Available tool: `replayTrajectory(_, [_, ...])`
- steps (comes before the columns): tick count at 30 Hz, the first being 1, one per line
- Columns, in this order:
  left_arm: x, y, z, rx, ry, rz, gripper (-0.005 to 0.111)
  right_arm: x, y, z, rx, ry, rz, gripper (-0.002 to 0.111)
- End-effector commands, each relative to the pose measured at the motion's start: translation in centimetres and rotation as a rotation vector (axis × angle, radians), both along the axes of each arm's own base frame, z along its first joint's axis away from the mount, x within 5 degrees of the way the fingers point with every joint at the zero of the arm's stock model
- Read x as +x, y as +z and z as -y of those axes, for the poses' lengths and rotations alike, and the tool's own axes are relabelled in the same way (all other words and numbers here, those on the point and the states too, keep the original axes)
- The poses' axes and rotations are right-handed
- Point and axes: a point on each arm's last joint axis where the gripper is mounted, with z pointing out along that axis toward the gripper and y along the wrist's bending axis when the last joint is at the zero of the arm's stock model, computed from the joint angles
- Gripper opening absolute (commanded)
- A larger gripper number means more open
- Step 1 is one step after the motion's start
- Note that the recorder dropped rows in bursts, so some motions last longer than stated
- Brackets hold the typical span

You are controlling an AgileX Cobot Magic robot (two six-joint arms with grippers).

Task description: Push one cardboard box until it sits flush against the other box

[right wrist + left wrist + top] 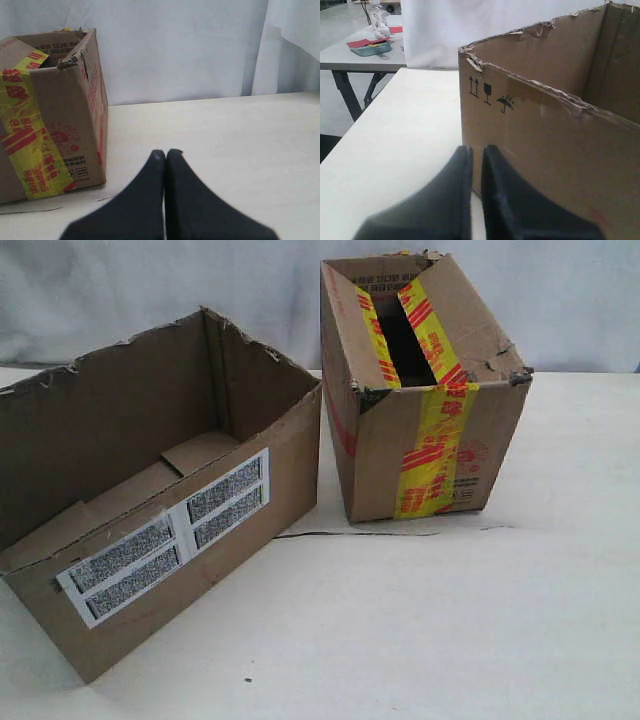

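Pale table (450, 630) | cardboard box (150, 610) apart from other box (385, 460) | left tool (476, 149) narrow, perhaps touching it | right tool (166, 152) closed

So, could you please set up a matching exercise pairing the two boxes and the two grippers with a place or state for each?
Things:
1. cardboard box
2. other box
3. left gripper
4. right gripper

Descriptions:
A. banded with yellow tape bearing red stripes
B. shut, close to a wall printed with black handling symbols
C. ragged torn rim, no flaps
D. shut, with bare table ahead

Pairs: 1-C, 2-A, 3-B, 4-D
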Motion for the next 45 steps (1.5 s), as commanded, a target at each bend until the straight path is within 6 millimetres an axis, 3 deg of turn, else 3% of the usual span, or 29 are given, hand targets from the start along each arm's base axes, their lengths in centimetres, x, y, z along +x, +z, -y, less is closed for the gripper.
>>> replayTrajectory(1, [0.0, 0.2, 0.0, -0.003, 0.004, 0.028, 0.000, 0.0, -0.1, 0.0, -0.012, 0.003, 0.002, 0.000])
replayTrajectory(6, [0.1, 0.8, 0.0, -0.005, 0.002, 0.097, 0.000, 0.0, -0.1, 0.0, -0.012, 0.003, 0.002, 0.000])
replayTrajectory(13, [0.2, 1.7, 0.3, -0.236, 0.003, 0.211, 0.000, 0.0, -0.1, 0.0, -0.012, 0.003, 0.002, 0.000])
replayTrajectory(25, [0.1, 2.8, 0.3, -0.294, 0.002, 0.265, 0.000, 0.0, -0.1, 0.0, -0.012, 0.003, 0.002, 0.000])
replayTrajectory(34, [1.2, 1.6, 0.3, -0.288, 0.017, 0.086, 0.000, 0.0, -0.1, 0.0, -0.012, 0.003, 0.002, 0.000])
replayTrajectory(45, [4.6, -0.1, 0.5, -0.266, 0.014, -0.242, 0.000, 0.0, -0.1, 0.0, -0.012, 0.003, 0.002, 0.000])
